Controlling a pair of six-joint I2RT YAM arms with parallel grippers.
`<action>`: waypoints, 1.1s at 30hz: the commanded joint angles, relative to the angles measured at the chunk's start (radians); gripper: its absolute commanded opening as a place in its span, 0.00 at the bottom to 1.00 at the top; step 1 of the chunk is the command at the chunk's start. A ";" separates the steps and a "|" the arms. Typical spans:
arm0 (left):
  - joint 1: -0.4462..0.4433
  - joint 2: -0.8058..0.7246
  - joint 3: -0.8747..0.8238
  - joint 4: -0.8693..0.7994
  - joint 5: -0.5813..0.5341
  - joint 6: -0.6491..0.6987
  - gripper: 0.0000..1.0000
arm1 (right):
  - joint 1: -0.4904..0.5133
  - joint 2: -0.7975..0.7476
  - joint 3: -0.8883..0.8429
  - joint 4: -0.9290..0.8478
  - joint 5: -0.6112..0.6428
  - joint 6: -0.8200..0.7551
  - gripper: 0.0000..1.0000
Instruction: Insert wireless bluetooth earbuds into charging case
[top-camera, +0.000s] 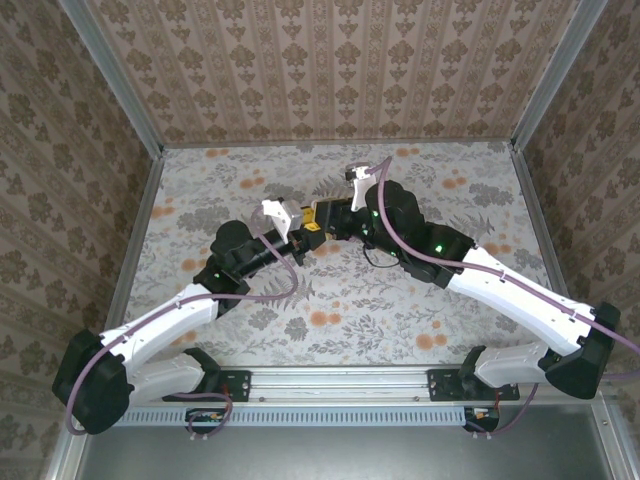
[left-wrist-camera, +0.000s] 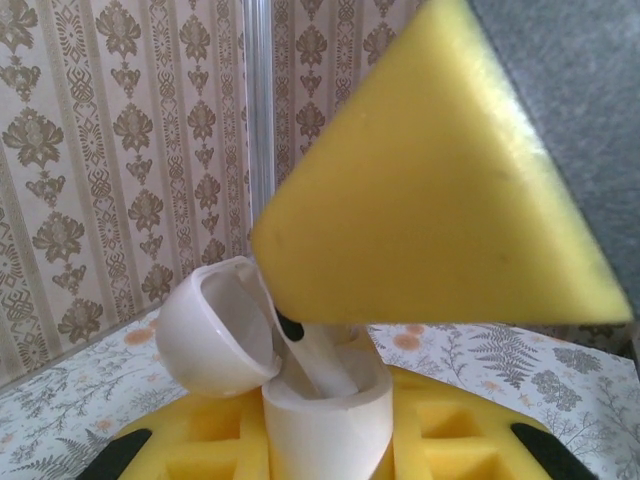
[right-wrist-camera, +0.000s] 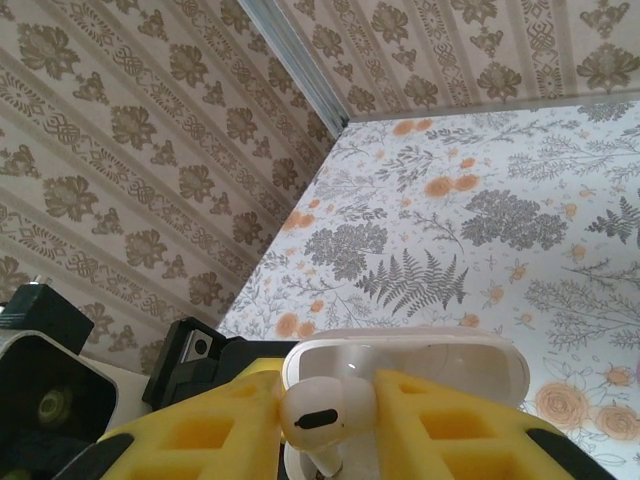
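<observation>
The two arms meet over the middle of the table (top-camera: 470, 330), well away from all its edges and corners, their tips almost touching. The left gripper (top-camera: 304, 240) is clenched on the case (left-wrist-camera: 325, 425). In the left wrist view the white case stands upright between the yellow fingers (left-wrist-camera: 200, 445), lifted off the table, and its lid (left-wrist-camera: 205, 335) is swung open and tipped to one side. A big yellow wedge, a finger of the right gripper (top-camera: 323, 214), hangs just above the open mouth.

The right gripper is clamped on one earbud (right-wrist-camera: 325, 408). In the right wrist view it is white, with a dark oval vent. Its head pokes out between the two yellow pads (right-wrist-camera: 440, 425) and its stem runs back into the gap. The case (right-wrist-camera: 440, 365) lies just beyond the earbud, open side towards it. Whether the earbud touches the case I cannot tell
</observation>
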 joint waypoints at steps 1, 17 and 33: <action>-0.004 -0.013 0.010 0.066 -0.019 -0.024 0.04 | 0.007 -0.011 0.017 -0.083 0.009 -0.043 0.32; -0.005 -0.009 0.016 0.062 0.000 -0.022 0.04 | 0.006 -0.042 0.020 -0.084 0.036 -0.069 0.39; -0.006 -0.023 0.009 0.049 0.008 -0.011 0.04 | 0.006 -0.067 0.040 -0.050 0.004 -0.052 0.42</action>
